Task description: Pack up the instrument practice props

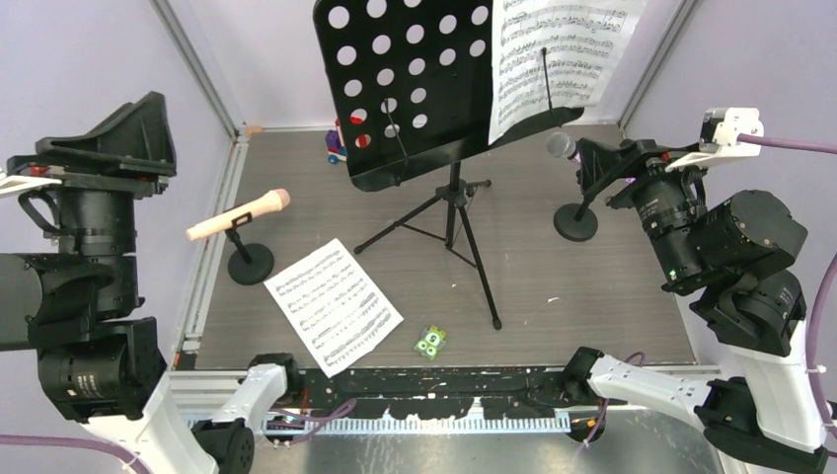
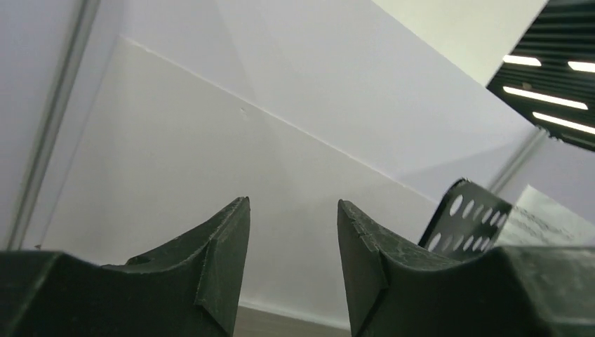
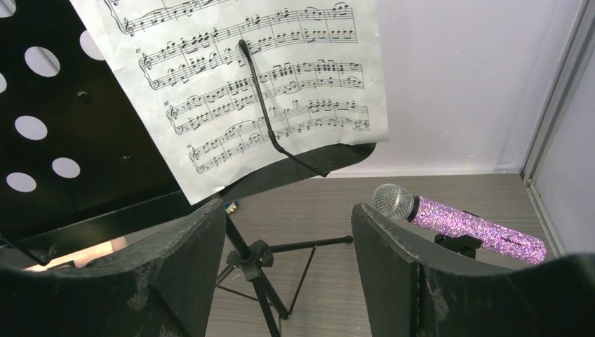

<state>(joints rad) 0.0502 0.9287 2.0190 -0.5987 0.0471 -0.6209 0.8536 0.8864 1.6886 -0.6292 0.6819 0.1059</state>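
- The left gripper (image 2: 291,270) has its fingers spread about halfway with nothing between them. Its wrist view looks up at a pale wall, with a corner of the music desk (image 2: 464,226) at 3 o'clock.
- The right gripper (image 3: 288,274) is also spread and empty. In its wrist view the purple-glitter microphone (image 3: 466,229) lies apart from it at 3 o'clock, tilted in its mic mount (image 1: 575,222).
- In the top view the desk stands upright over the tripod legs (image 1: 449,232). One sheet-music page (image 1: 553,59) rests on its ledge under a thin wire arm.
- Taking the tripod as dial centre:
  - the pink microphone (image 1: 239,214) slants in the second mount (image 1: 251,265) at 9 o'clock;
  - a loose page (image 1: 334,304) lies flat on the table (image 1: 592,286) near 7 o'clock;
  - the green piece (image 1: 430,342) sits at 6 o'clock;
  - the toy vehicle (image 1: 338,143) is at 10 o'clock, partly hidden behind the desk.
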